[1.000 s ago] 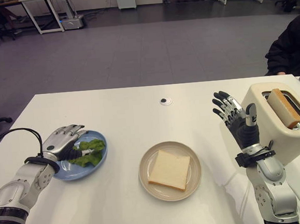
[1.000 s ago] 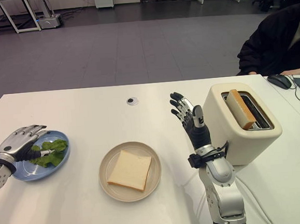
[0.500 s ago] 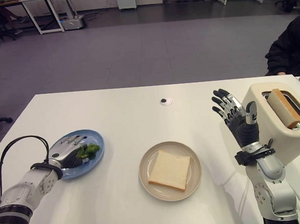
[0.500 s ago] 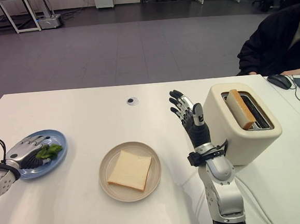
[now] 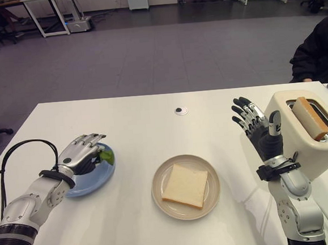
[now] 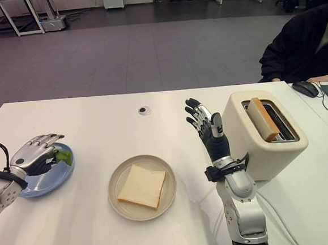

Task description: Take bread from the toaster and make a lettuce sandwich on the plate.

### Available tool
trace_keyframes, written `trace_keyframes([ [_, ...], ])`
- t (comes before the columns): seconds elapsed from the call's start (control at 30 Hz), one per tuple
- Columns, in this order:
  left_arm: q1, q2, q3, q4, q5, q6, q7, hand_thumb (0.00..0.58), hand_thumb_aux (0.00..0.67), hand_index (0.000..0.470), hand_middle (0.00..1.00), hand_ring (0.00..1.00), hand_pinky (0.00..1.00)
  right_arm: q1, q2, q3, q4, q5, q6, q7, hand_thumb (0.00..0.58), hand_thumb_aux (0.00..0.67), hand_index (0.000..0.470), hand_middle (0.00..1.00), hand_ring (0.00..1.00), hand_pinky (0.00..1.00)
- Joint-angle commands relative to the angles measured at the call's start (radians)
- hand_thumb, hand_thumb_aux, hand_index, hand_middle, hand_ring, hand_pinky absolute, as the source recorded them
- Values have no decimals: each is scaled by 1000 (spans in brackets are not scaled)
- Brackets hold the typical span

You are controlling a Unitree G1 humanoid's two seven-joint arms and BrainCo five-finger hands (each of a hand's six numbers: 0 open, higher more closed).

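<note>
Green lettuce (image 5: 106,156) clamped in the left hand (image 5: 80,157) over a blue plate (image 5: 94,183); right hand (image 5: 256,130) spread open beside the toaster (image 5: 317,154).

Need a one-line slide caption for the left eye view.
Left hand grasps green lettuce leaf over round blue plate; right hand open beside cream toaster holding a bread slice.

The left hand (image 5: 78,157) covers most of the lettuce (image 5: 106,156) on the blue plate (image 5: 95,183), near the tabletop's left edge. The toaster (image 5: 319,150) hides the lower part of its bread slice (image 5: 309,118). A small dark disc (image 5: 180,110) near the far edge is too small to identify.
</note>
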Motion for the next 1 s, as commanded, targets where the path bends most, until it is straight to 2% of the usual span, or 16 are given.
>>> trace_keyframes([
  [0.03,43,2,44,-135,-17,11,-40,580,670,470,0,0,0,-11,4,-6,10,7,4,-1,0,0,0,0,0,0],
  [0.1,59,-27,53,-251,-36,15,-72,580,670,470,0,0,0,-16,6,-5,16,6,3,0,0,0,0,0,0,0],
  [0.2,45,-142,-16,-431,-50,20,-136,580,670,470,0,0,0,-22,10,-4,21,6,1,0,0,0,0,0,0,0],
  [0.4,11,-365,-202,-556,-4,-1,-230,580,670,470,0,0,0,-32,15,-3,28,4,-1,-1,0,0,0,0,0,0],
  [0.53,26,-411,-250,-551,31,-23,-254,580,670,470,0,0,0,-34,17,-3,28,4,-1,-2,0,0,0,0,0,0],
  [0.73,49,-418,-246,-557,49,-32,-279,580,670,470,0,0,0,-39,17,-2,28,6,4,1,0,0,0,0,0,0],
  [0.77,52,-413,-243,-554,51,-32,-289,580,652,457,0,0,0,-40,16,-3,27,6,6,1,0,0,0,0,0,0],
  [0.8,55,-407,-241,-550,52,-32,-298,571,589,413,0,0,0,-40,15,-4,27,7,6,1,0,0,0,0,0,0],
  [0.83,59,-404,-238,-549,47,-32,-308,539,491,345,0,0,0,-41,14,-5,28,7,7,2,0,0,0,0,0,0],
  [0.97,82,-398,-237,-565,23,-24,-365,474,384,269,0,0,0,-41,11,-9,29,8,8,3,0,0,0,0,0,0],
  [1.0,87,-396,-234,-566,21,-25,-377,405,302,212,0,0,0,-40,10,-11,29,8,8,4,0,0,0,0,0,0],
])
